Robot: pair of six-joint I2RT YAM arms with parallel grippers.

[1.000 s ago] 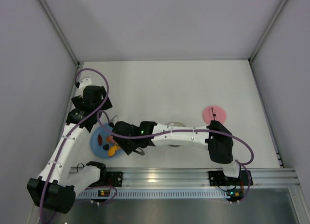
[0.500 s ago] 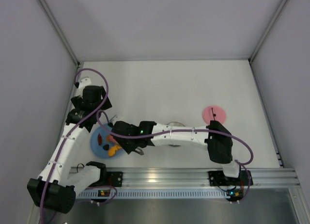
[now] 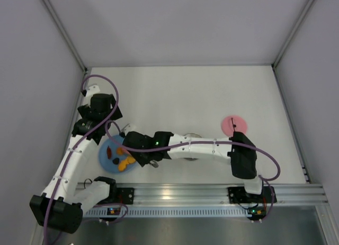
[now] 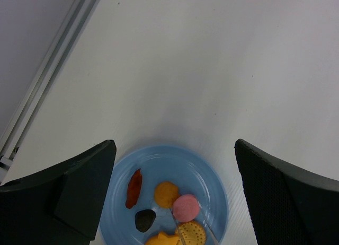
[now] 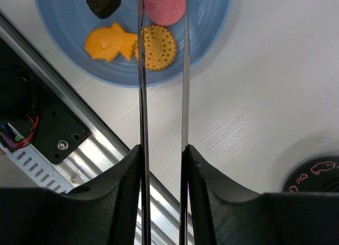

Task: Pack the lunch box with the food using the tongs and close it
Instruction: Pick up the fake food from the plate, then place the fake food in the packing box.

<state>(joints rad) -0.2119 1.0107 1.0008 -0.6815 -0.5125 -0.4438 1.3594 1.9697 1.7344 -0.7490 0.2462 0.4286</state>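
My right gripper point(image 5: 162, 149) is shut on the tongs point(image 5: 141, 96), whose two thin silver arms run forward to the blue plate point(image 5: 212, 22). Their tips sit on either side of the pink food piece point(image 5: 165, 7), against its edges. Around it on the plate lie a yellow biscuit point(image 5: 158, 47), an orange fish shape point(image 5: 108, 42) and a dark bit point(image 5: 102, 1). My left gripper point(image 4: 175, 144) hangs open above the plate's far rim point(image 4: 206, 165), holding nothing. The steel lunch box point(image 3: 192, 134) is mostly hidden under my right forearm. Its pink lid point(image 3: 233, 124) lies apart to the right.
An orange round slice point(image 4: 166, 193) and a red-brown strip point(image 4: 134, 187) also lie on the plate. A dark round thing with pink marks point(image 5: 312, 173) shows at the right wrist view's lower corner. The metal rail point(image 3: 201, 194) runs along the near edge. Walls enclose the table.
The tongs' arms have been squeezed closer together around the pink piece. My right gripper has shifted slightly away from the plate. The left arm has stayed still.
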